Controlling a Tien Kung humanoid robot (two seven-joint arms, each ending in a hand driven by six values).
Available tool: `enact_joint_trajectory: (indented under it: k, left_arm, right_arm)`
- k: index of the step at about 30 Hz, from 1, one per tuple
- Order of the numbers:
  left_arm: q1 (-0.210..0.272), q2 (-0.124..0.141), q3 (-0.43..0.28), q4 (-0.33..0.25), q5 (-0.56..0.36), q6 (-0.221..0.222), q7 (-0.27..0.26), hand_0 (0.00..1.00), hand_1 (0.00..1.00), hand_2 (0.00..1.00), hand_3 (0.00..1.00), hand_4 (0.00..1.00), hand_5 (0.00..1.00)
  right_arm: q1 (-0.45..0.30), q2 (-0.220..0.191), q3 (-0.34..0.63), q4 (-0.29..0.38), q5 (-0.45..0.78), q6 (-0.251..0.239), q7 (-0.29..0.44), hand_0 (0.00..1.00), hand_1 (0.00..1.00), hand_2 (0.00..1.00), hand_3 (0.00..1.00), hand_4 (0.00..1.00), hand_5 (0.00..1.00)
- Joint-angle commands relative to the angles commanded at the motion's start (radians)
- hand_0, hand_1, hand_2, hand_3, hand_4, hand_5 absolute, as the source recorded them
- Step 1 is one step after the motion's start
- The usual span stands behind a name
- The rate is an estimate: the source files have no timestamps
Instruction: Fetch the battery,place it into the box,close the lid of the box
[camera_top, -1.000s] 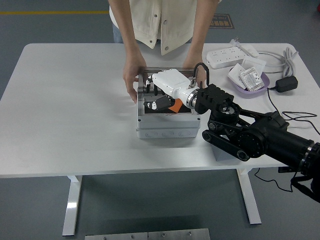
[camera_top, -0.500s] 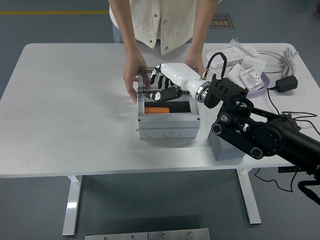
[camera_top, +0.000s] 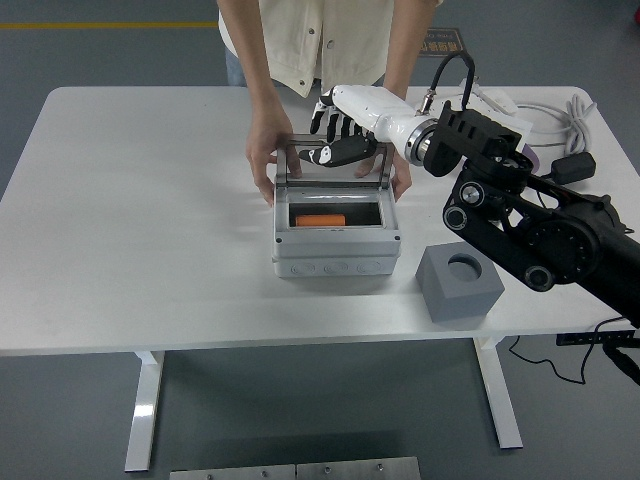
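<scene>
Near the middle of the tabletop (camera_top: 150, 220), a box (camera_top: 336, 254), with the battery (camera_top: 318, 219) lying inside it. At the box's far edge, the lid (camera_top: 332, 166) standing raised. Behind it, a person's hands (camera_top: 266, 160) at both sides of the box. Above the lid, the robot hand (camera_top: 338, 140), reaching in from the right. Right of the box, nearer the front edge, a block (camera_top: 458, 282). At the far right corner, a power strip (camera_top: 500, 102), cables (camera_top: 575, 112) and an adapter (camera_top: 574, 167).
</scene>
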Motion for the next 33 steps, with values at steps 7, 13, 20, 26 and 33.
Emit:
enact_joint_trajectory:
  k: [7,13,20,26,33]
  left_arm:
    - [-0.002,0.004,-0.004,0.000,0.010,-0.002,0.003,0.643,0.724,0.668,0.628,0.678,0.418]
    - [-0.003,0.009,-0.014,0.000,0.026,-0.005,0.006,0.642,0.724,0.668,0.628,0.676,0.415]
    - [-0.007,0.012,-0.004,0.000,0.018,-0.005,0.004,0.642,0.725,0.667,0.628,0.676,0.415]
    - [-0.005,0.011,-0.005,0.000,0.018,-0.004,0.003,0.642,0.724,0.666,0.627,0.677,0.416]
    - [-0.005,0.009,-0.007,0.000,0.017,-0.003,0.002,0.643,0.725,0.666,0.628,0.677,0.416]
  right_arm:
    - [0.083,0.037,-0.043,-0.149,0.058,-0.055,0.061,0.388,0.420,0.473,0.574,0.860,0.547]
    - [0.134,0.071,-0.093,-0.297,0.130,-0.104,0.112,0.448,0.446,0.490,0.575,0.864,0.578]
    - [0.136,0.096,-0.130,-0.402,0.158,-0.142,0.141,0.580,0.469,0.501,0.579,0.870,0.626]
    - [0.110,0.098,-0.163,-0.404,0.170,-0.150,0.139,0.590,0.470,0.506,0.581,0.864,0.624]
    - [0.080,0.080,-0.185,-0.343,0.161,-0.131,0.112,0.602,0.473,0.519,0.584,0.890,0.704]
